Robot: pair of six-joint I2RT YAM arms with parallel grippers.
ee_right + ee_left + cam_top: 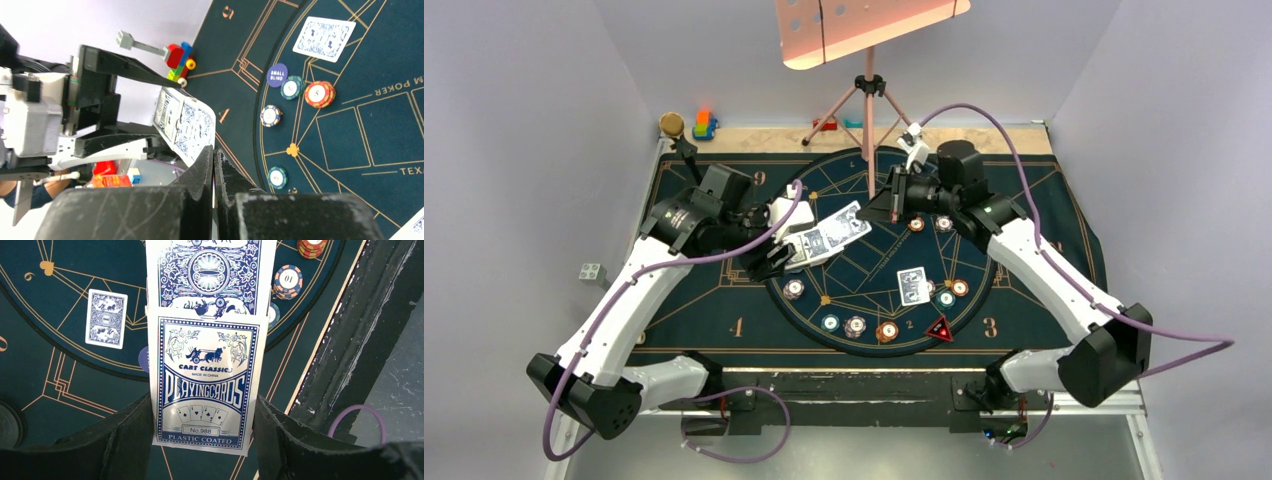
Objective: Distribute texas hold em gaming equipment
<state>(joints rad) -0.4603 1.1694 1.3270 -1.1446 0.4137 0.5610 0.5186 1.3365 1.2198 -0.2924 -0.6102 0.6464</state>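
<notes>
My left gripper point(774, 255) point(202, 412) is shut on a blue-and-white playing-card box point(202, 390) point(809, 245), held above the left half of the mat. A blue-backed card point(210, 275) point(187, 125) point(846, 222) sticks out of the box's far end. My right gripper point(879, 205) point(214, 152) is shut on that card's tip. Another card point(912, 285) point(106, 318) point(324, 39) lies face down on the round mat point(984, 300). Striped poker chips point(855, 325) point(320, 94) point(287, 281) lie around it. A dark-blue small-blind disc point(277, 75) and a red-black triangular marker point(940, 329) rest near them.
A tripod stand point(870, 100) rises at the mat's far edge with its tray overhead. Coloured toy blocks point(704, 125) point(180, 57) sit at the far left corner beside a gold-topped post point(670, 124). A small grey block point(591, 272) lies off the mat's left side.
</notes>
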